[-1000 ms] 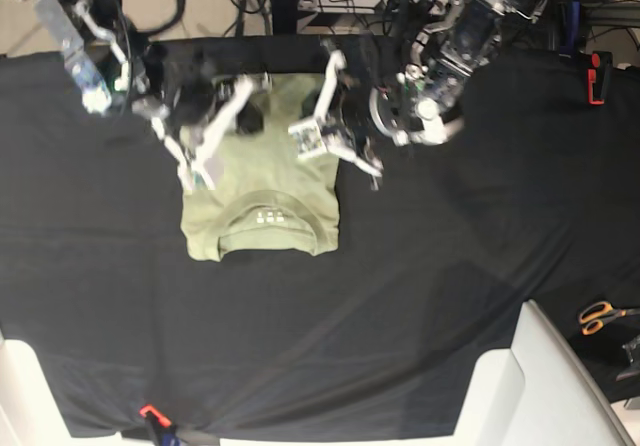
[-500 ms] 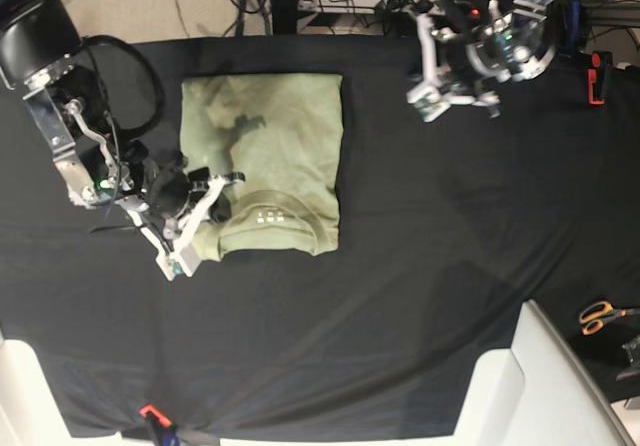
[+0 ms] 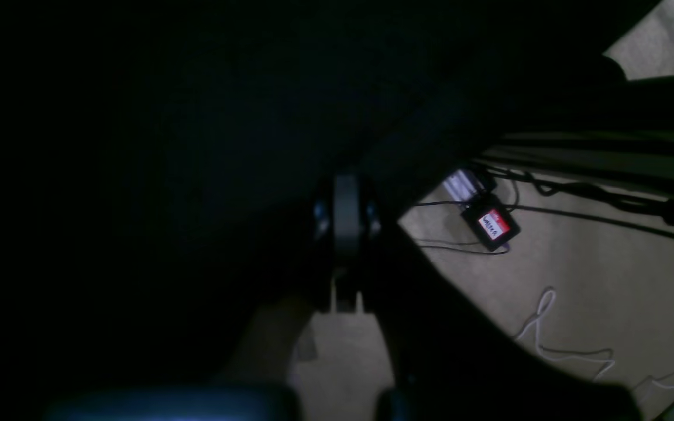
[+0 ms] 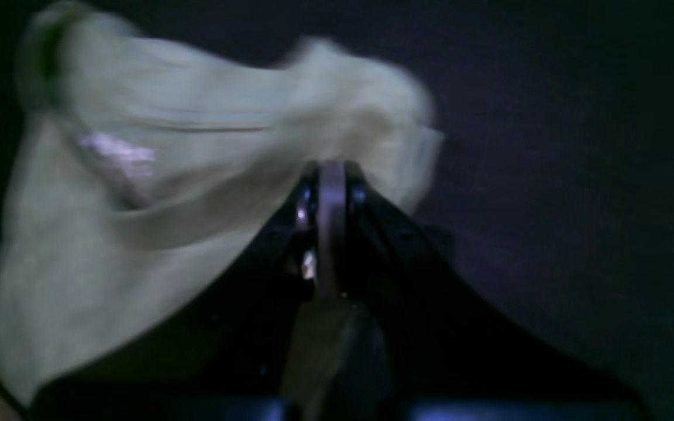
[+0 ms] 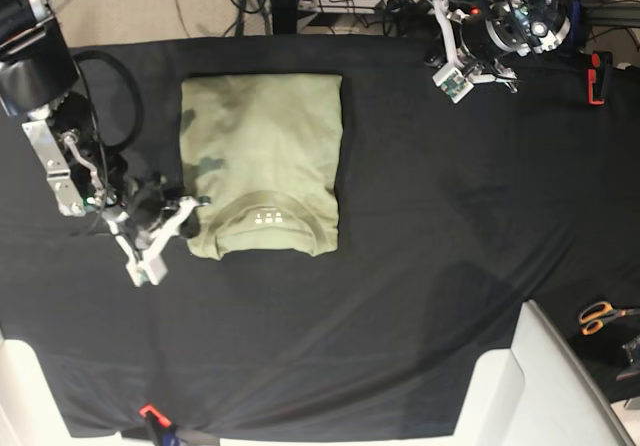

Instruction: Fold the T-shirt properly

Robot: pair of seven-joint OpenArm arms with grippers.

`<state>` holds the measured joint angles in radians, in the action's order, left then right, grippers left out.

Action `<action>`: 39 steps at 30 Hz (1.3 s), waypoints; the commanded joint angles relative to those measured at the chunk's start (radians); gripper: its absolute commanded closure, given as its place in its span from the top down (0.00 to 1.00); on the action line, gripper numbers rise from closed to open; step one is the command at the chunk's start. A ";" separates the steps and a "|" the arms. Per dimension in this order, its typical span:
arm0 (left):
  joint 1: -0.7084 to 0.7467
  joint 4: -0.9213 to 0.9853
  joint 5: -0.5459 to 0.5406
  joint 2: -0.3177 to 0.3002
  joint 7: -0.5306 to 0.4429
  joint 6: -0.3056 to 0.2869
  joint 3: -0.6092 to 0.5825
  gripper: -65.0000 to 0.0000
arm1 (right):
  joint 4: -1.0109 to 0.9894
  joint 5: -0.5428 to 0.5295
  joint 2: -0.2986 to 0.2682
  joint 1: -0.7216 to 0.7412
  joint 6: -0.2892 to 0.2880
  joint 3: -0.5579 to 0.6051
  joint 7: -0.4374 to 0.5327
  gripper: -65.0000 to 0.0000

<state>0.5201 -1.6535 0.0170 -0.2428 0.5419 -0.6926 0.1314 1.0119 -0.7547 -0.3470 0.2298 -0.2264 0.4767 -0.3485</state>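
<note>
The pale green T-shirt (image 5: 262,161) lies flat on the black cloth (image 5: 430,226) as a folded rectangle, collar and white label toward the front edge. In the right wrist view the T-shirt (image 4: 138,193) is blurred, ahead and to the left. My right gripper (image 5: 165,236) sits beside the shirt's front left corner; its jaws (image 4: 331,175) are shut with nothing between them. At the table's back right edge is my left gripper (image 5: 447,61), far from the shirt. In its own view the left gripper (image 3: 346,193) is shut and empty over the cloth edge.
Orange scissors (image 5: 600,316) lie at the right edge, and a red clamp (image 5: 597,76) sits at the back right. A small red clip (image 5: 150,411) marks the front edge. White panels (image 5: 545,386) rise at the front right. Cables and a labelled black box (image 3: 489,223) lie on the floor.
Both grippers left the shirt's far edge. The right one swung forward to the shirt's front left corner; the left one pulled back to the table's back right. The shirt now lies flat.
</note>
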 commanded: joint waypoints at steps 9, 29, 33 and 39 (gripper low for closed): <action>-0.004 0.051 -0.016 0.001 -0.016 -0.006 0.003 0.00 | -0.035 -0.006 -0.016 0.024 0.025 -0.013 0.110 0.01; 0.349 0.019 -0.007 0.000 -0.274 -0.006 0.003 0.00 | 0.758 -0.007 -0.240 -0.812 0.342 -0.364 -0.062 0.01; 0.366 0.149 -0.005 0.000 -0.279 -0.006 -0.006 0.00 | 0.790 -0.006 -0.169 -0.943 0.342 -0.379 -0.200 0.01; 0.329 0.465 -0.005 0.000 -0.492 -0.006 -0.006 0.00 | 0.629 0.022 -0.100 -0.999 0.339 -0.368 -0.240 0.01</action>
<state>0.8337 -1.1694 0.0158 -0.2390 0.0441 -0.6880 0.1238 1.6306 -0.7368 -0.4343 -0.7567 0.1070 0.1165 -0.5877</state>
